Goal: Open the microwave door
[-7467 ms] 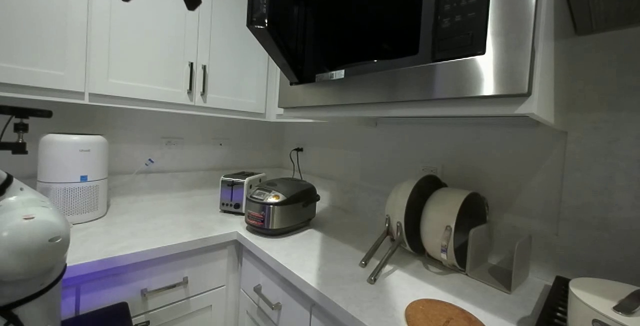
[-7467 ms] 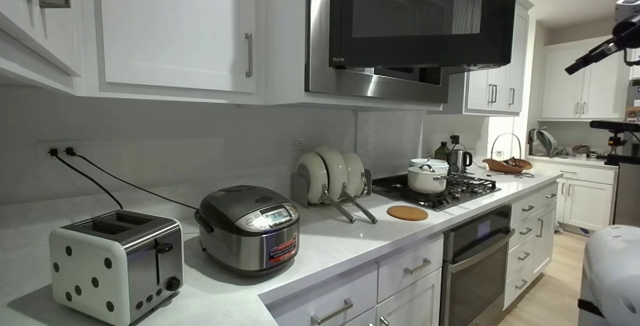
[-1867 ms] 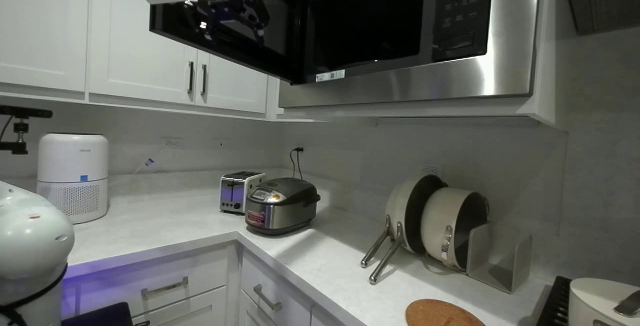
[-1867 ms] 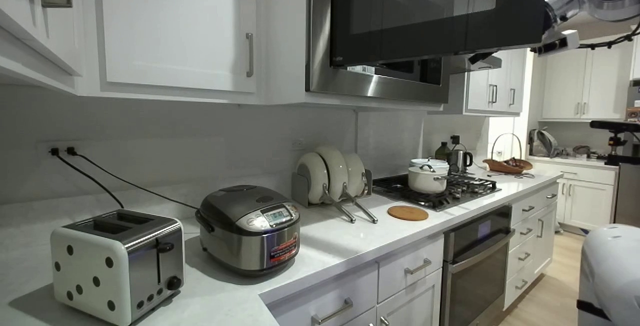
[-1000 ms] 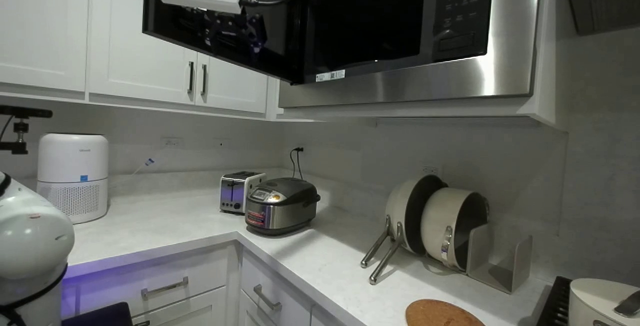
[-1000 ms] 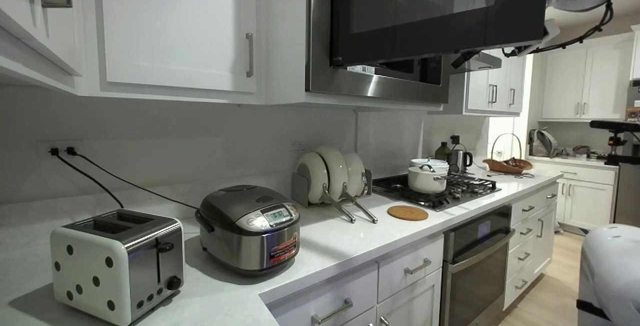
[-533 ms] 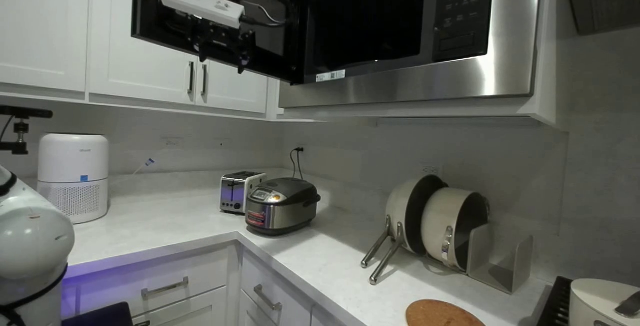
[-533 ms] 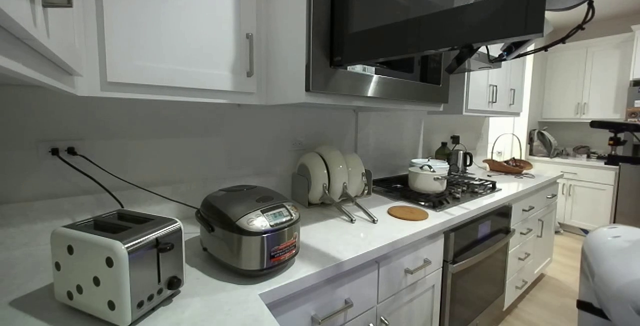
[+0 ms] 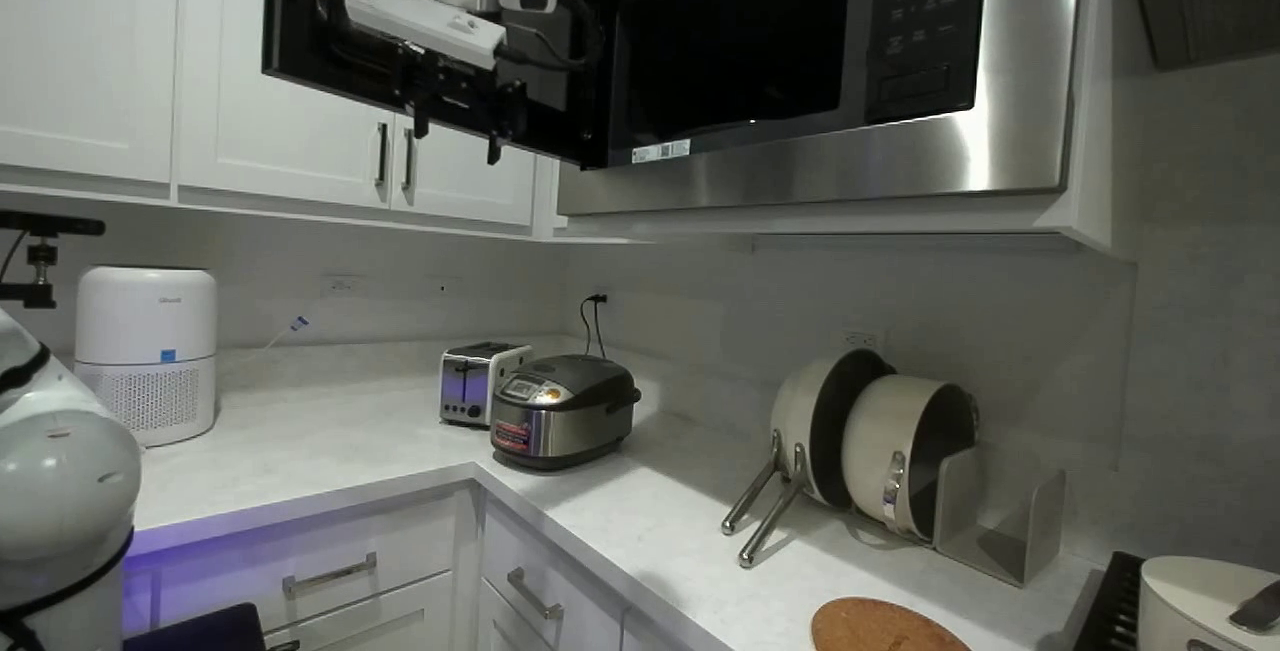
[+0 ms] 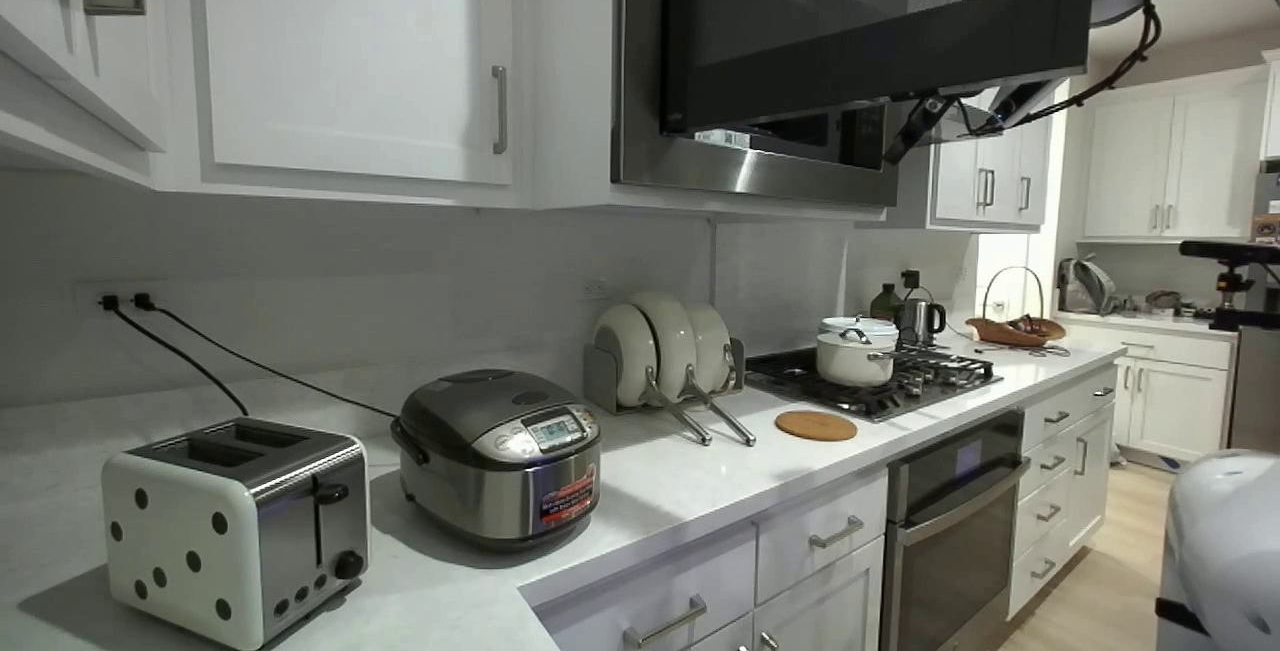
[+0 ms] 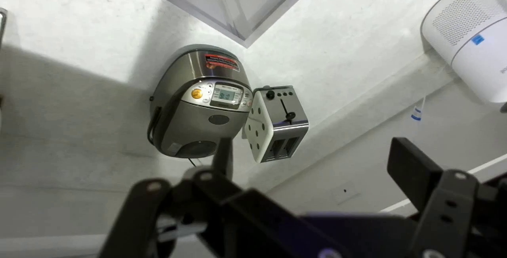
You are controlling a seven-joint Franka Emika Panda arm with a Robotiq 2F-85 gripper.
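The microwave door (image 10: 875, 26) stands open high above the counter (image 9: 330, 441), swung wider than earlier; both exterior views cut off its top. In an exterior view the gripper (image 9: 457, 145), spread wide, hangs lower than a second ago, hiding part of the door's inner face; contact cannot be told. The cavity (image 9: 740, 41) is too dark to read. Below, a rice cooker (image 9: 565, 416) sits beside a toaster (image 9: 465, 386), white cabinets (image 9: 290, 61) above.

Shows black on the microwave door (image 10: 880, 31) and gripper (image 11: 311, 151), dark-dotted white on the toaster (image 10: 235, 531) at left, silver-grey on the rice cooker (image 10: 500, 461), brown on the round mat (image 10: 815, 425) at right.
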